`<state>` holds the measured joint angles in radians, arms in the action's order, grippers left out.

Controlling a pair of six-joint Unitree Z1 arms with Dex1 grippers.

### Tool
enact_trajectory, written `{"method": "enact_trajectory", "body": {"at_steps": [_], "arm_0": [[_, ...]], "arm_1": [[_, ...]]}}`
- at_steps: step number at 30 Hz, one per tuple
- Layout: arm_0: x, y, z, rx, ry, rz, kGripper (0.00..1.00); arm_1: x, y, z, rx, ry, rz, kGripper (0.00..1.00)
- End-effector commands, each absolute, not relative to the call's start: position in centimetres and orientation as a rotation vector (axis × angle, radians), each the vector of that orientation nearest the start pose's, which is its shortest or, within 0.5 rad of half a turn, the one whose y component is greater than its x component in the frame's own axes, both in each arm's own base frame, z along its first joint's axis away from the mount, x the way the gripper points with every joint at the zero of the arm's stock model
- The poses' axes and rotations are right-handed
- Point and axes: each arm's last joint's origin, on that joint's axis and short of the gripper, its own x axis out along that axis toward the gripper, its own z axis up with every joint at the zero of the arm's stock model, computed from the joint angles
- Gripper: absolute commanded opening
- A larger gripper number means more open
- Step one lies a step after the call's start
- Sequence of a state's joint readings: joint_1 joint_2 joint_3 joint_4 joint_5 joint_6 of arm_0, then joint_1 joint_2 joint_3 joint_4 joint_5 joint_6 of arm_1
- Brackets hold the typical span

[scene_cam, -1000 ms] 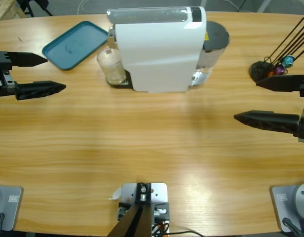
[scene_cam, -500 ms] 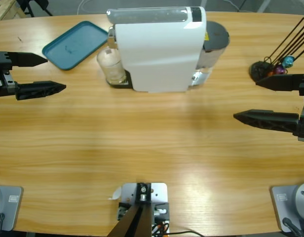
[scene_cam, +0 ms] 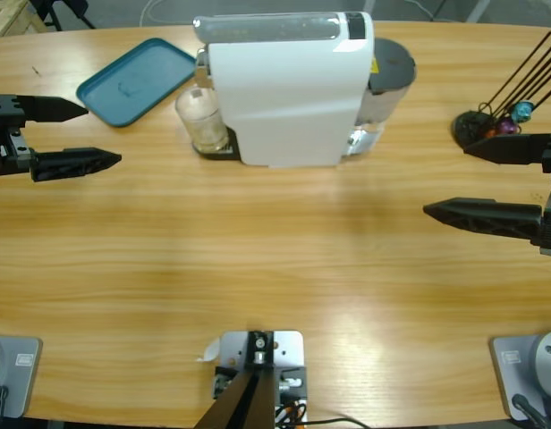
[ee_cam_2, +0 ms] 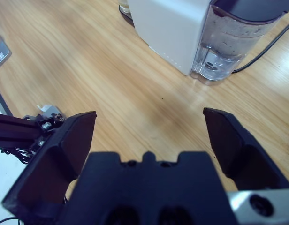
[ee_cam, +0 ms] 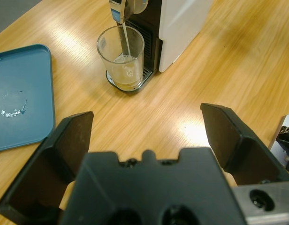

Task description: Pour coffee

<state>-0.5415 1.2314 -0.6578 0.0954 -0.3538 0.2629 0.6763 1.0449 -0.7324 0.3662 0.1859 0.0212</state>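
1. The left gripper (ee_cam: 145,136) is spread wide, empty; the glass tumbler (ee_cam: 121,58) with coffee (ee_cam: 124,78) stands well ahead of its fingers, under the coffee machine (scene_cam: 289,89) spout.
2. The right gripper (ee_cam_2: 149,140) is likewise spread, empty.
3. Risk: grabbing the tumbler mid-stream could spill coffee.

I see bright, even light from overhead. Glare lies in pale streaks on the table (scene_cam: 347,295) in front of the coffee machine (scene_cam: 289,89), which casts only a soft shadow forward. Beside it, the glass (ee_cam: 121,58) looks sharp in my left wrist view.
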Motion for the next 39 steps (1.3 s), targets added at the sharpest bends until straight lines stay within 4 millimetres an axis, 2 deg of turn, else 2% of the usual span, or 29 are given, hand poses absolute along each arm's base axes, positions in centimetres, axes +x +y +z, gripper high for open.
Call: {"method": "enact_trajectory", "body": {"at_steps": [1,15,22,25,32,39], "arm_0": [[15.8,-11.6,28.0,0.311,0.618,-0.956,1.000],[16.1,-11.7,28.4,0.323,0.597,-0.926,1.000],[14.7,-10.4,29.5,0.431,0.537,-0.932,1.000],[16.3,-10.3,29.4,0.455,0.535,-0.945,1.000],[21.2,-11.5,26.5,0.459,0.534,-1.054,1.000],[23.9,-12.7,24.5,0.429,0.454,-1.173,1.000]], "arm_1": [[10.7,9.6,31.6,-0.164,0.710,0.801,1.000],[11.2,9.9,31.5,-0.176,0.727,0.796,1.000],[11.3,10.0,31.8,-0.179,0.725,0.786,1.000],[11.1,9.8,32.0,-0.182,0.741,0.786,1.000],[10.5,9.3,32.9,-0.194,0.783,0.781,1.000],[10.4,9.2,32.8,-0.203,0.815,0.776,1.000]]}}
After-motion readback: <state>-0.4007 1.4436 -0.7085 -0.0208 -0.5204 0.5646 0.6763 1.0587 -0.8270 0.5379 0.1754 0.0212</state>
